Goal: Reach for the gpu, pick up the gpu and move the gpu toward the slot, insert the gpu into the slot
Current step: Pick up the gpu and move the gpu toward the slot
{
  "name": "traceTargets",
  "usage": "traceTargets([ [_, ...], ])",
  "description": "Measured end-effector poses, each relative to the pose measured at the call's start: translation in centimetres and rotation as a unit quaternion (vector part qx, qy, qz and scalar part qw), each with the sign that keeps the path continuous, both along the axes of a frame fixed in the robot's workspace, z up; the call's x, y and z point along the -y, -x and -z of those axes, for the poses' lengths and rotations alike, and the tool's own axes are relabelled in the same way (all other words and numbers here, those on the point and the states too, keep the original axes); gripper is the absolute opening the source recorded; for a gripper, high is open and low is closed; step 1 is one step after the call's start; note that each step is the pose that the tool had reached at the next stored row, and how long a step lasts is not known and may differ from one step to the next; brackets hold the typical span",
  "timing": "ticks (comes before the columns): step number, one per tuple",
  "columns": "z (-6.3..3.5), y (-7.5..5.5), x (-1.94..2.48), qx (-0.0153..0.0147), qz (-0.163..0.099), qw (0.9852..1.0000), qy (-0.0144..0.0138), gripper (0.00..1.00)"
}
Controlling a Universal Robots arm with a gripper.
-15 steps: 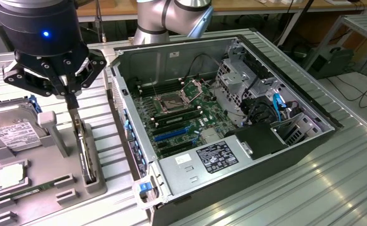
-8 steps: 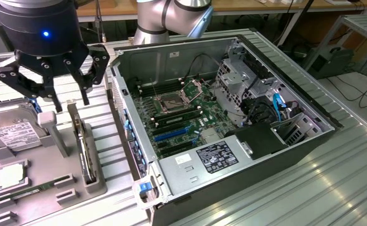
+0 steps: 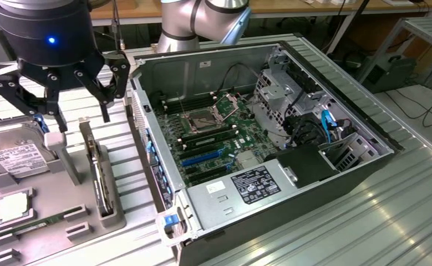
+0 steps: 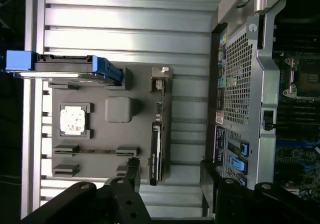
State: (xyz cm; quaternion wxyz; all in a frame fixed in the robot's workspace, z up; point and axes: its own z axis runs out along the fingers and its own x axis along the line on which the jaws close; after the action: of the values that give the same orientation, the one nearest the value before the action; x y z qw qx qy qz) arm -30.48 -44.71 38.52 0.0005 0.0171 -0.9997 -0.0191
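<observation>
jaws spread above the gpu [image 3: 96, 163], upright on edge.

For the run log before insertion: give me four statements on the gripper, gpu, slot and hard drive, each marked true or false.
1. The gripper is shut on the gpu. False: it is open and empty, and hovers over the gpu.
2. The gpu stands on edge in the grey tray. True.
3. The blue slot on the motherboard has no card in it. True.
4. The hard drive sits inside the computer case. False: it rests on the tray, outside the case.
</observation>
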Motion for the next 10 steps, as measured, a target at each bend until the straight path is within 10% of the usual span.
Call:
traceTargets([
  [4, 0.13, 0.29, 0.03, -0.0004, 0.002, 1.0, 0.0, 0.6],
  [10, 0.56, 0.4, 0.03, -0.0108, 0.002, 0.9999, 0.0002, 0.6],
])
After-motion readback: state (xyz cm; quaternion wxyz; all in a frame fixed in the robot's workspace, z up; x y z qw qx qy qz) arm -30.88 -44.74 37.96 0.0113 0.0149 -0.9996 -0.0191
